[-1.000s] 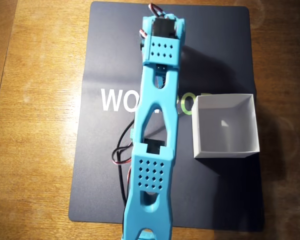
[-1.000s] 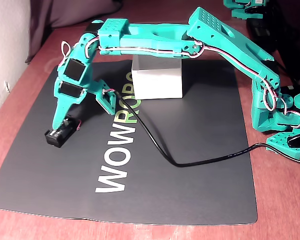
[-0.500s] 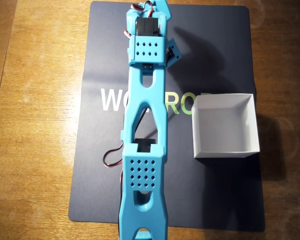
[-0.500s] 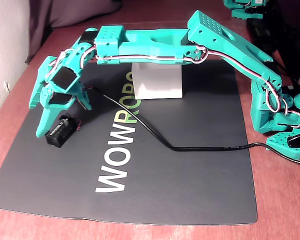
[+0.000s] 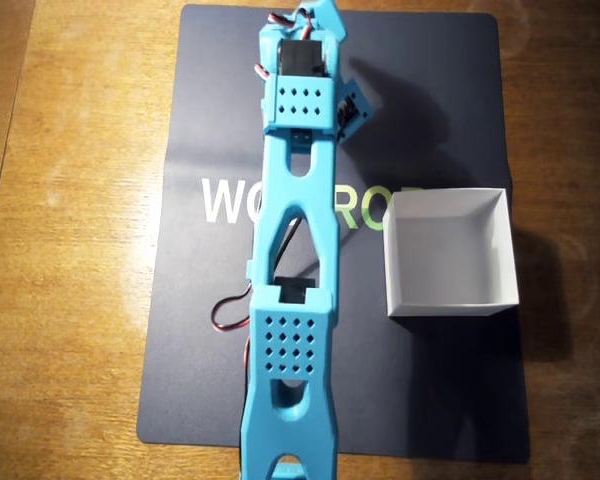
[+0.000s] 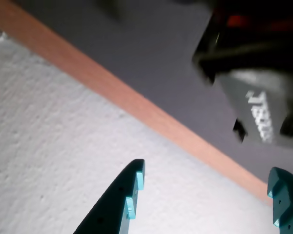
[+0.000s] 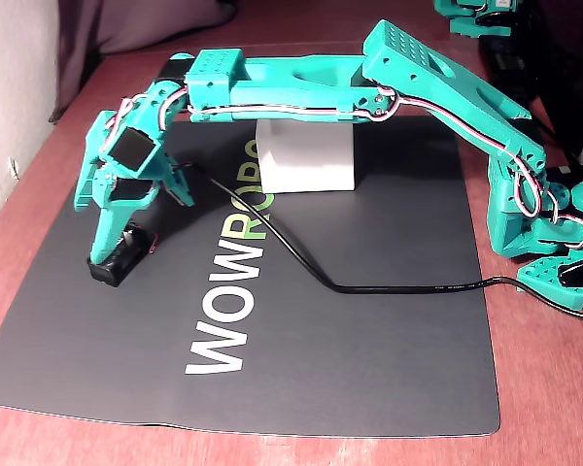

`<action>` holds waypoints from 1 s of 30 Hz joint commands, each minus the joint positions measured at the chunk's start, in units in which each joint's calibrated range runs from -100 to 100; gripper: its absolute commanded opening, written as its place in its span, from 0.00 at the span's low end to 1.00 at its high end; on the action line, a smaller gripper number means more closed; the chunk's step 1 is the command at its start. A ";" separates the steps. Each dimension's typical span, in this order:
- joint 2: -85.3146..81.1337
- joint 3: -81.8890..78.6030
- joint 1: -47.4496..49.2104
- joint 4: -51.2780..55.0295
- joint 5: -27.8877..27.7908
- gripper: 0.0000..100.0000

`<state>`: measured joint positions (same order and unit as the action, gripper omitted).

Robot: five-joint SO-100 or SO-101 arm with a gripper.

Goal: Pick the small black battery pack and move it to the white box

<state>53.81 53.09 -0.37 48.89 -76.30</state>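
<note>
Dark mat (image 7: 369, 320) center frame; black cable (image 7: 301, 277) crosses it. White box (image 7: 306, 155) behind arm. Gripper (image 6: 205, 197) spread wide, empty; battery pack (image 7: 117, 257) left, beneath fingertip.

pincer (image 6: 205, 195) spread wide, battery pack (image 6: 256, 105) upper right, blurred

Overhead camera is looking straight down; fixed camera is facing the dark mat (image 7: 369, 320) from its side; wrist camera is hovering close above it.
</note>
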 commanded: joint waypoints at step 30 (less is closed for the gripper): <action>3.14 1.19 -3.56 4.92 -10.39 0.28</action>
<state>55.93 54.45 -3.21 53.34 -84.81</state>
